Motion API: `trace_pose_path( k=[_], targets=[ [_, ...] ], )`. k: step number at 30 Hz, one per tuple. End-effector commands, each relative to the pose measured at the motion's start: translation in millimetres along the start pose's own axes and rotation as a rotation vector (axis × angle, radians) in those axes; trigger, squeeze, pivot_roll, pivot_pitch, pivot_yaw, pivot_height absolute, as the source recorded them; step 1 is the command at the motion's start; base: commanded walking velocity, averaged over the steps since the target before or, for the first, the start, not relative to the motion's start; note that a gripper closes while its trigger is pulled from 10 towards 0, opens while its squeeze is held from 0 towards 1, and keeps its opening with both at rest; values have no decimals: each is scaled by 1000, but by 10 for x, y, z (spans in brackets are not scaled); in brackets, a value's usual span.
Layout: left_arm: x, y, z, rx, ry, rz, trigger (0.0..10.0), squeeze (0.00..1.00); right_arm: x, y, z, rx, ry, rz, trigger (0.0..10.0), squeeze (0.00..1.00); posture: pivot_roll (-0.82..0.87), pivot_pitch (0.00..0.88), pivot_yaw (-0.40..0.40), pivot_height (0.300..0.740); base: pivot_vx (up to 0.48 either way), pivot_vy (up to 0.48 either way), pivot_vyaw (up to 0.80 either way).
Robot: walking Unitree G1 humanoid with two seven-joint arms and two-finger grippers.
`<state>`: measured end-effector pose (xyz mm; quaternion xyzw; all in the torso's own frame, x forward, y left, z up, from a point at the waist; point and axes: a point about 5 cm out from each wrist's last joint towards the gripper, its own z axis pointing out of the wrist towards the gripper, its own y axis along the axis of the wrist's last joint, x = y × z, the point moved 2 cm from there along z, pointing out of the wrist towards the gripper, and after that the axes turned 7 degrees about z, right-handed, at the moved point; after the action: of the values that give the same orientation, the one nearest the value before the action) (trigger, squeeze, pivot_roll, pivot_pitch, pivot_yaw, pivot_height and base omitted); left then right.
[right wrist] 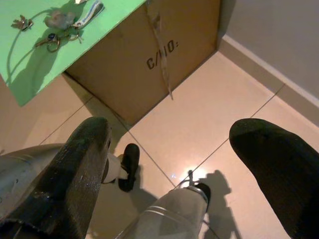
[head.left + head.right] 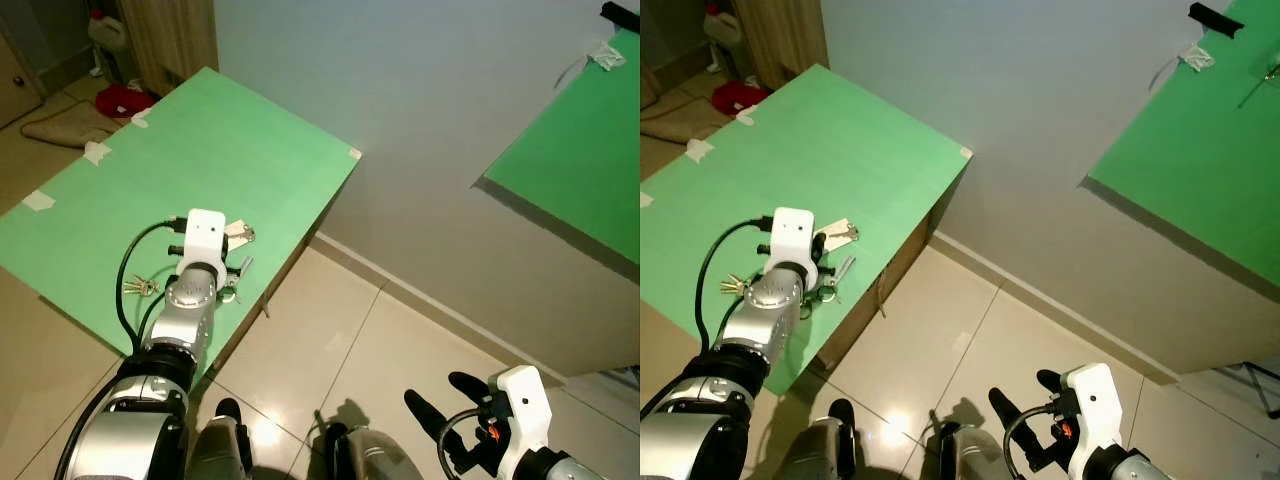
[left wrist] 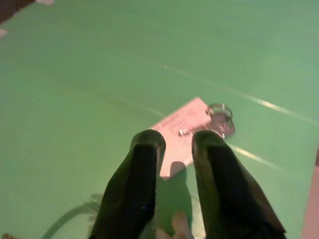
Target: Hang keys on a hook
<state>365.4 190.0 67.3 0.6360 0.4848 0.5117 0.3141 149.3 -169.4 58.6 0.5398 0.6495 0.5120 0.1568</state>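
Note:
A key on a ring with a pale paper tag (image 3: 182, 127) lies on the green tabletop (image 2: 200, 140) near its right edge, also visible as the tagged key (image 2: 238, 233). My left gripper (image 3: 178, 142) hovers just short of the tag, its black fingers (image 3: 148, 149) a narrow gap apart with nothing between them. More keys (image 2: 141, 287) and a loose key (image 2: 240, 268) lie beside my left arm (image 2: 190, 300). My right gripper (image 2: 437, 390) hangs low over the floor, wide open and empty. A green board (image 2: 1200, 170) with a small white fitting (image 2: 1195, 57) hangs on the wall at right.
The table is a cardboard box (image 1: 164, 55) under the green top. Beige floor tiles (image 2: 380, 340) run between it and the grey wall (image 2: 420, 120). A rug (image 2: 65, 125) and red cloth (image 2: 122, 100) lie at far left.

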Motion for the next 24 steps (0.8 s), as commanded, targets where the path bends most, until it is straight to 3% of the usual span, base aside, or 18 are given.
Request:
trace_pose_path(
  k=[1,11,24],
  targets=[
    [-122,-130,-44,37,-35,18,10000,1000,-31,-65,-34,34,-10,11,10000,0,-308,257,-170,740,0,0,0],
    [-157,-398,-52,159,-33,169,10000,1000,28,-48,-51,36,28,4,10000,0,-336,260,-179,740,0,0,0],
    [-58,-298,4,139,14,177,10000,1000,37,-110,-103,50,19,13,10000,0,-343,258,-177,740,0,0,0]
  ],
)
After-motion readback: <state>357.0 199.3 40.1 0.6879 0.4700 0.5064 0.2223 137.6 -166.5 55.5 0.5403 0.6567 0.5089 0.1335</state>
